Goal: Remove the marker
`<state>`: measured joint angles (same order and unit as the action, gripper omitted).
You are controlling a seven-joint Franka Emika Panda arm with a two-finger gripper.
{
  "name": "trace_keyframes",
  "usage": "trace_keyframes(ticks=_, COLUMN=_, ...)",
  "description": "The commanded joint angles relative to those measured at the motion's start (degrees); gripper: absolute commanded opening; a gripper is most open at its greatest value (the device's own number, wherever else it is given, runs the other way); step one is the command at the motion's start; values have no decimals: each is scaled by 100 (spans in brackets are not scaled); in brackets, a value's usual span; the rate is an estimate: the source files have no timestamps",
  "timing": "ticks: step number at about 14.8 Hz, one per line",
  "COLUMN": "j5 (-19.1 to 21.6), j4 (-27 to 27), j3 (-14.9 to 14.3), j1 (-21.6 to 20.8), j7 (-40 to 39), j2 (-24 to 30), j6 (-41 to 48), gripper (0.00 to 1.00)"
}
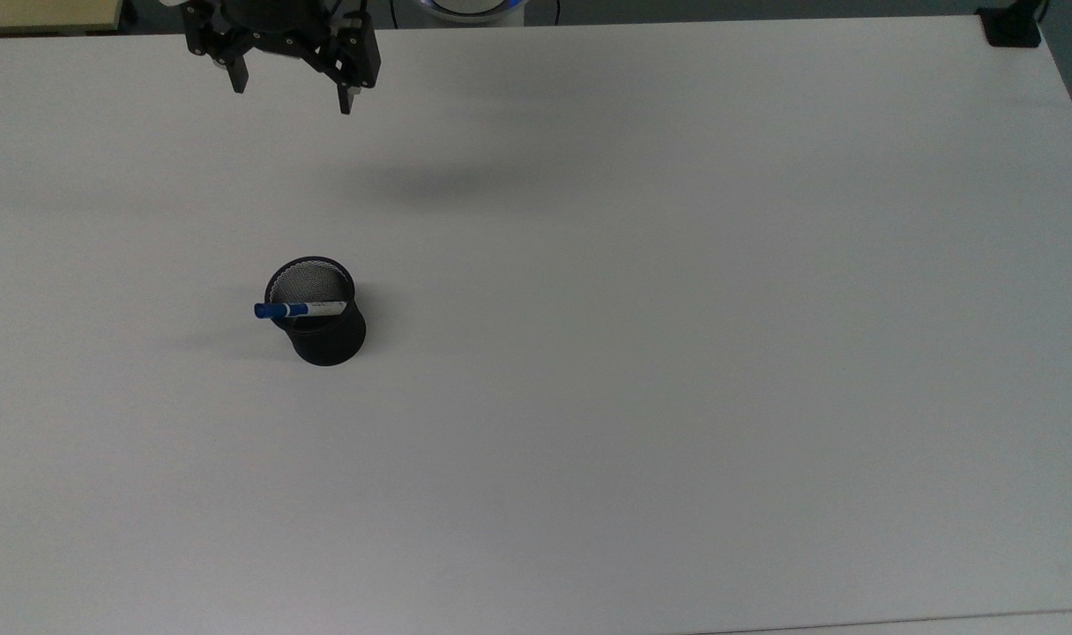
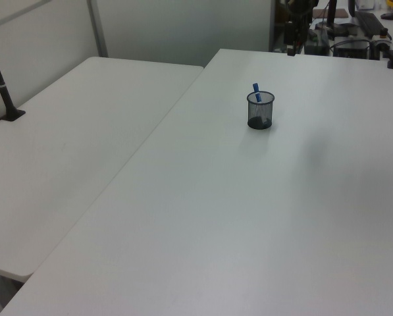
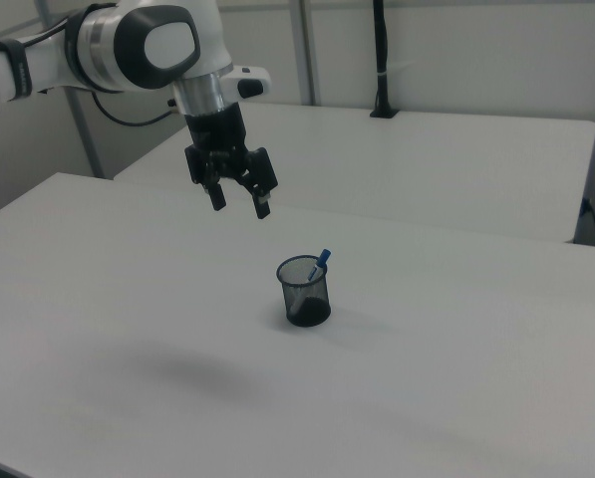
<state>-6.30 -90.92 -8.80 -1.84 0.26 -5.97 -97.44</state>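
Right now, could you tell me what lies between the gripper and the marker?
Nothing: in the top view, bare white table separates the open gripper from the marker.

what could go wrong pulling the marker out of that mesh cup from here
1. The marker leans on the mesh cup's rim with little besides its blue cap sticking out, so the open pincer has little to grip and may slip.
2. The cup stands loose on the table; a slanted pull might tip or drag it.
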Motion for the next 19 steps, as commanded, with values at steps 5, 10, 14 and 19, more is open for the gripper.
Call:
trace_keyframes(ticks=5, j5=-38, j4=-22, j3=1, j1=-79, j7=-114, j2=43, j6=129, gripper=100)
trace_keyframes(ticks=10, j5=-46, j4=-31, j3=1, j1=-88, j7=-105, j2=43, j6=111, gripper=100)
trace_keyframes(ticks=14, j5=-38, j4=-22, j3=1, j1=-71, j7=-114, j2=60, j6=129, gripper=100)
trace_keyframes(ticks=19, j5=-29, j4=101, j3=-43, j1=-62, j7=-114, j2=52, j6=146, gripper=100)
